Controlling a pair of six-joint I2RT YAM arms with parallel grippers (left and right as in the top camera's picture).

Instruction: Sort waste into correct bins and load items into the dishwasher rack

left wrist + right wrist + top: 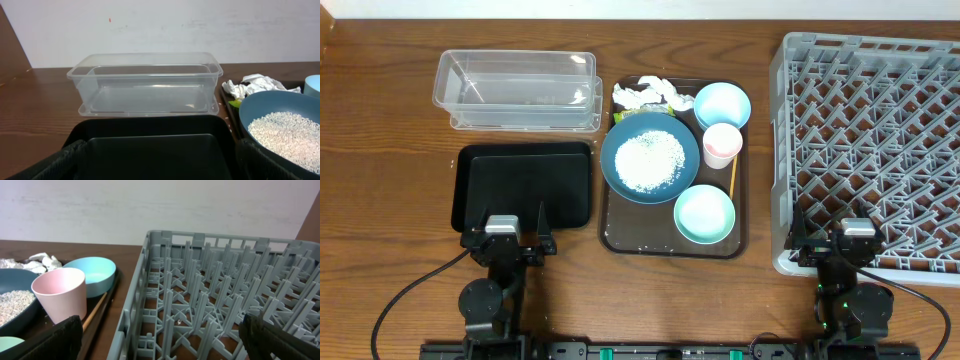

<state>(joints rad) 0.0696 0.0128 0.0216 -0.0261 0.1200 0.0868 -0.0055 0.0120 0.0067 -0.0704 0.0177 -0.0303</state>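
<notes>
The overhead camera is looking straight down on the whole worktop (380, 120). The left wrist camera is sitting low, facing the wall (150, 25) across the black tray (150, 150) and clear tub (145, 85). The right one is skimming the rack (210, 295) close up. Both are catching the rice plate (270, 102).

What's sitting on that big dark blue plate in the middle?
A patch of loose white rice grains covers the middle of the plate, leaving its rim bare. Whether anything lies beneath the rice cannot be seen.
</notes>
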